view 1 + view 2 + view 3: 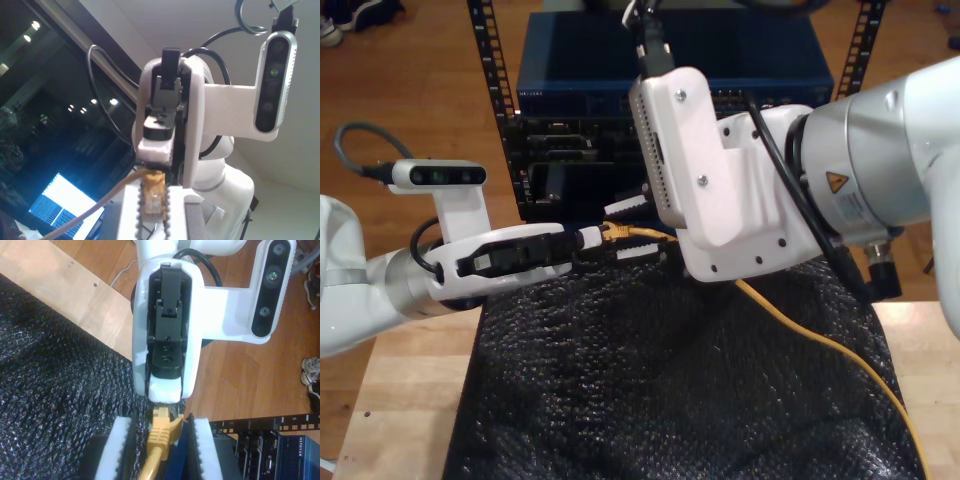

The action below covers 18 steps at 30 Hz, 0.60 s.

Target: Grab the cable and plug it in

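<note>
The yellow cable (820, 345) runs across the black mat from the exterior view's right and passes behind the big white arm to its plug end (613, 232) in front of the rack. My first gripper (595, 240), reaching in from the exterior view's left, is shut on the clear plug (152, 200), which sits tight between its toothed pads (139, 210). My second gripper (630, 230), on the arm at the exterior view's right, is open. One of its fingers (623, 205) is above and one below the yellow boot (161, 432), with a gap on each side.
A dark rack with a blue switch (670, 60) and patch ports (260, 445) stands just behind the plug. The black foam mat (650, 380) covers the light wooden table (410, 400). Shoes (312, 375) lie on the floor. A lit screen (60, 205) glows in the first wrist view.
</note>
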{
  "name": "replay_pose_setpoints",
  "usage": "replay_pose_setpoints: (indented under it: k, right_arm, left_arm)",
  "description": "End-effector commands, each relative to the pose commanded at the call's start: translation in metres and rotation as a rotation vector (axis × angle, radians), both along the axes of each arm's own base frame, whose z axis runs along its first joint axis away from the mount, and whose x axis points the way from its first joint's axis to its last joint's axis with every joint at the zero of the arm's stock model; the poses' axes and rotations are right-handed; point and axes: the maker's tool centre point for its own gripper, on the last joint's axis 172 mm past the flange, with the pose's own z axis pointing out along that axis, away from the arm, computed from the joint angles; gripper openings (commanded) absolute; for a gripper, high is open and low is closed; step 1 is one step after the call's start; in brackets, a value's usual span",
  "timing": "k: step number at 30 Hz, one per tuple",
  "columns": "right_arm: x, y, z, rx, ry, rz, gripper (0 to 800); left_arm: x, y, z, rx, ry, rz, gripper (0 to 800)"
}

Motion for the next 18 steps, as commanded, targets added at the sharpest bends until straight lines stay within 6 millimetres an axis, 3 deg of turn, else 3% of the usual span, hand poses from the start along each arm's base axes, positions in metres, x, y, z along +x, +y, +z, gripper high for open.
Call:
replay_pose_setpoints:
  k: [18]
  right_arm:
    - [-0.0013, -0.0001, 0.0026, 0.004, -0.005, 0.002, 246]
  left_arm:
    - [-0.0001, 0.0002, 0.0006, -0.001, -0.002, -0.001, 31]
